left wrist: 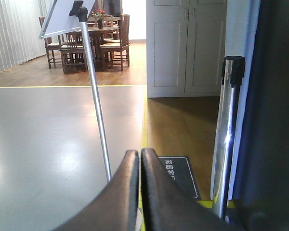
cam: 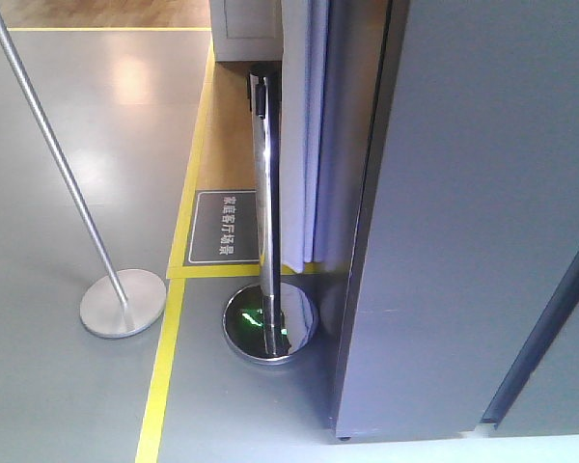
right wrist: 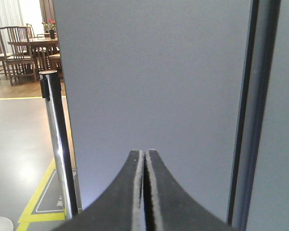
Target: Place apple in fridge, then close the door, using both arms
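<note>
The apple appears in none of the three views, so its place cannot be told from here. The left tool has its fingers pressed together on nothing, pointing out over the grey floor toward a slanted metal pole and a chrome stanchion on the right. The right tool is likewise pressed together and empty, facing the grey outer face of the fridge at close range, with a dark vertical seam at its right between the doors. In the front view the fridge fills the right half, and the stanchion's round base sits just beside its near left corner.

As a judgement, the apple should be light, firm and smooth-skinned, apt to roll and bruise; a grip across its widest girth with moderate force would suit. The door is stiff and heavy, best pushed flat on its outer face.
</note>
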Controlling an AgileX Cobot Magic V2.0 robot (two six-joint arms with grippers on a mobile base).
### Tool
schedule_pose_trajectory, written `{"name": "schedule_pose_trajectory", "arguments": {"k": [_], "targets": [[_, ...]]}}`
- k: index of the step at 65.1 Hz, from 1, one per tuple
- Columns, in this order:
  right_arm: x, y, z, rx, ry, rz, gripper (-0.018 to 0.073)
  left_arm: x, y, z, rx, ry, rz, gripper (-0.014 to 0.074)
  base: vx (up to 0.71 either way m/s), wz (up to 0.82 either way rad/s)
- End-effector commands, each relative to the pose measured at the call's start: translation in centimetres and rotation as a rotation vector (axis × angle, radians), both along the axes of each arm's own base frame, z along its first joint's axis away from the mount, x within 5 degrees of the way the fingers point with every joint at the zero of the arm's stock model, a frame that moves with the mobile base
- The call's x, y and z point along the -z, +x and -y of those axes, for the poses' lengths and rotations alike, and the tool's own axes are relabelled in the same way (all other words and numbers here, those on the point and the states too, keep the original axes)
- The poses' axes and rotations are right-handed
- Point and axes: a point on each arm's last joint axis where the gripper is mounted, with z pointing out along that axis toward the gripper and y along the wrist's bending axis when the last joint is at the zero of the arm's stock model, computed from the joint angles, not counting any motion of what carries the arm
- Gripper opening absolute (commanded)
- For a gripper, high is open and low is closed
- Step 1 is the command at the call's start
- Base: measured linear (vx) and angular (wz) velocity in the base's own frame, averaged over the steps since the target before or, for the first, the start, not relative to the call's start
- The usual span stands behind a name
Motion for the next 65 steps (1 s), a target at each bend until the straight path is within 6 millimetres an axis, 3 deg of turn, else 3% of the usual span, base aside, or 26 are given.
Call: {"name": "schedule_pose_trajectory", "arguments": {"k": [1,65], "targets": [[-0.62,-0.07,0.01,0.002,-0.023,0.083,-0.0003,-1.35,-0.11,0.27,0.031,0.004,0.095,-0.0006,0.0,0.0],[-0.64,-0.07,0.01,0.002,-0.012,0.08,-0.0003,-1.35,-0.11,0.27,0.031,0.004,0.095,-0.0006,0.0,0.0]]}}
